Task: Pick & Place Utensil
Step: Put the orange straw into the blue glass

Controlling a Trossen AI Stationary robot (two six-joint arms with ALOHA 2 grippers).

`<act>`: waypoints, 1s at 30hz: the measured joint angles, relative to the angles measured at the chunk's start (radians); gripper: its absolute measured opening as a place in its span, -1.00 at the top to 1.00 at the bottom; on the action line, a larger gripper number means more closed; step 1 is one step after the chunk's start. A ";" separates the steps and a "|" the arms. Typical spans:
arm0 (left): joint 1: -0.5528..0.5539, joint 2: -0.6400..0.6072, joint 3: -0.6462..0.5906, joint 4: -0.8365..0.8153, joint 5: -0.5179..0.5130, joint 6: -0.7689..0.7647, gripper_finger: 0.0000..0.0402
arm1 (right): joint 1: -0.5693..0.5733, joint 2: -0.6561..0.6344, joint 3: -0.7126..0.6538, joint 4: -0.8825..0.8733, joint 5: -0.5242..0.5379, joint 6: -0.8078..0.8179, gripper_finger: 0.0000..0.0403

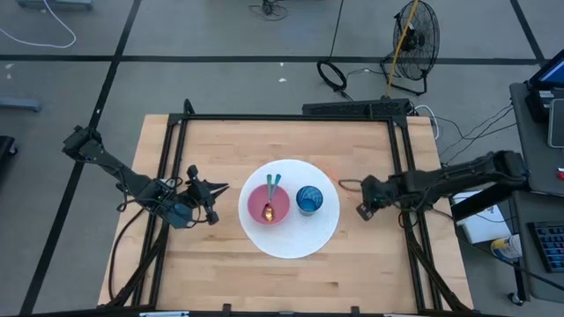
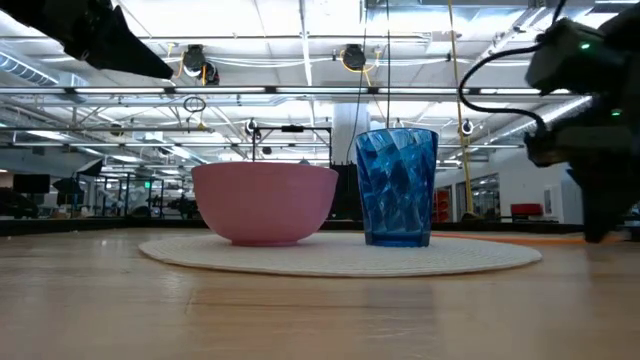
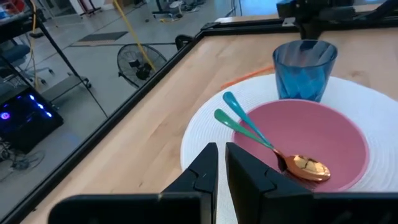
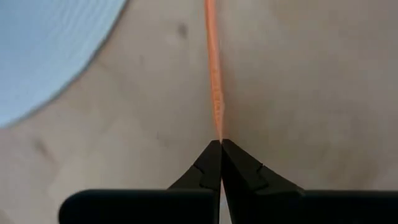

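Two teal-handled utensils (image 3: 249, 127) lie in the pink bowl (image 1: 269, 204). Their handles lean on its rim, and a gold spoon head (image 3: 305, 167) rests on its bottom. The bowl and a blue cup (image 1: 308, 200) stand on a round white placemat (image 1: 291, 239). My left gripper (image 3: 221, 155) hangs left of the placemat and points at the bowl. Its fingers are open only by a narrow gap, with nothing between them. My right gripper (image 4: 221, 144) is shut on a thin orange strip. It points down over bare table right of the placemat (image 1: 361, 211).
An orange strip runs along the wood beside the placemat's right edge. Black frame rails (image 1: 176, 150) border the table's left, far and right sides. A fan (image 1: 414, 35) stands on the floor beyond the far edge.
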 joint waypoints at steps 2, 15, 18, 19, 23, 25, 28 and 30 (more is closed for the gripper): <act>0.000 0.000 0.000 0.012 0.001 0.010 0.81 | 0.070 0.003 -0.002 -0.016 0.000 0.070 1.00; 0.000 0.000 0.000 0.034 0.001 0.035 0.81 | 0.235 0.003 -0.002 -0.069 0.001 0.252 0.82; 0.000 0.000 0.000 0.034 0.001 0.042 0.81 | 0.235 0.003 -0.002 -0.068 0.000 0.236 0.66; 0.000 0.000 0.000 0.034 0.001 0.042 0.81 | 0.235 0.002 -0.002 -0.068 0.000 0.235 0.61; 0.000 0.000 0.000 0.034 0.001 0.057 0.81 | 0.231 -0.013 -0.002 -0.071 -0.003 0.222 0.41; 0.000 0.000 0.000 0.034 0.001 0.060 0.81 | 0.220 -0.033 -0.002 -0.075 -0.003 0.209 0.32; 0.000 0.000 0.000 0.034 0.001 0.060 0.81 | 0.194 -0.068 -0.002 -0.076 0.006 0.188 0.20; 0.000 0.000 0.000 0.034 0.001 0.060 0.81 | 0.172 -0.092 -0.002 -0.072 0.027 0.164 0.14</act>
